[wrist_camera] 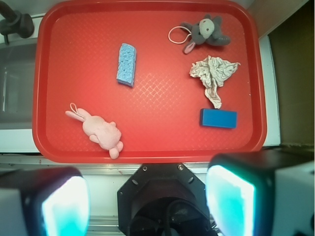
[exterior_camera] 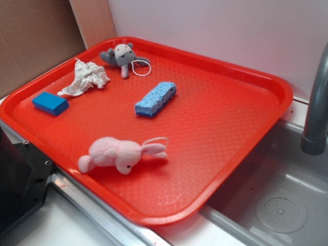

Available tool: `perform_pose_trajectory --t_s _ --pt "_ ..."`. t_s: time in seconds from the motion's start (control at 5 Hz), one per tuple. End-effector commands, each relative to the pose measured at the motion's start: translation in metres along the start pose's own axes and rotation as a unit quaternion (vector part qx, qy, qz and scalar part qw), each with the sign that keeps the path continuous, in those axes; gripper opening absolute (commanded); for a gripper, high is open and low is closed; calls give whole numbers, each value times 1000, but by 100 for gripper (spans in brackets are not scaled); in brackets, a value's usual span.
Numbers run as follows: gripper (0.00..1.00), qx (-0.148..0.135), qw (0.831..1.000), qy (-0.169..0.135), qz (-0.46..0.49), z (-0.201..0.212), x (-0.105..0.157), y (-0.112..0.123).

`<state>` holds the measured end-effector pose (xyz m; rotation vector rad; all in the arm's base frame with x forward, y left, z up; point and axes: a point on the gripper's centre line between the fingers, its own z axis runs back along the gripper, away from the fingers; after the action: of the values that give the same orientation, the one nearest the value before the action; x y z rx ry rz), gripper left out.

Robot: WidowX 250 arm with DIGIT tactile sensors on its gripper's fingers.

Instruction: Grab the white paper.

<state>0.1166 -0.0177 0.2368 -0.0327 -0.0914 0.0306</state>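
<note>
The white paper (exterior_camera: pixel 87 77) is a crumpled off-white wad with a pointed tail, lying at the far left of the red tray (exterior_camera: pixel 230 148). In the wrist view the white paper (wrist_camera: pixel 212 74) lies at the tray's upper right, the tail pointing toward me. My gripper (wrist_camera: pixel 147 201) is high above the tray's near edge, far from the paper. Its fingers (wrist_camera: pixel 231 199) stand wide apart with nothing between them. The gripper does not show in the exterior view.
On the tray: a grey-and-white plush toy (exterior_camera: pixel 122 57) with a white loop beside the paper, a small blue block (exterior_camera: pixel 50 103), a light blue sponge (exterior_camera: pixel 156 98), a pink plush toy (exterior_camera: pixel 117 154). A sink (exterior_camera: pixel 277 205) and faucet (exterior_camera: pixel 315 113) lie right; cardboard (exterior_camera: pixel 36 36) stands left.
</note>
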Motion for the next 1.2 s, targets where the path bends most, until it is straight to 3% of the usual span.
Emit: perform_pose_trajectory --t_s 0.0,0.2,0.4,0.6,0.8,1.0 --pt "100 0 1000 0 0 0 0 0" --pt "100 -1 995 -26 97 -3 12 7" --pt "100 -26 983 -43 176 -14 25 20" --pt "100 -14 960 -71 271 -31 36 40" --pt "100 2 925 -103 366 -60 54 71" --pt "100 5 907 -127 401 -78 65 89"
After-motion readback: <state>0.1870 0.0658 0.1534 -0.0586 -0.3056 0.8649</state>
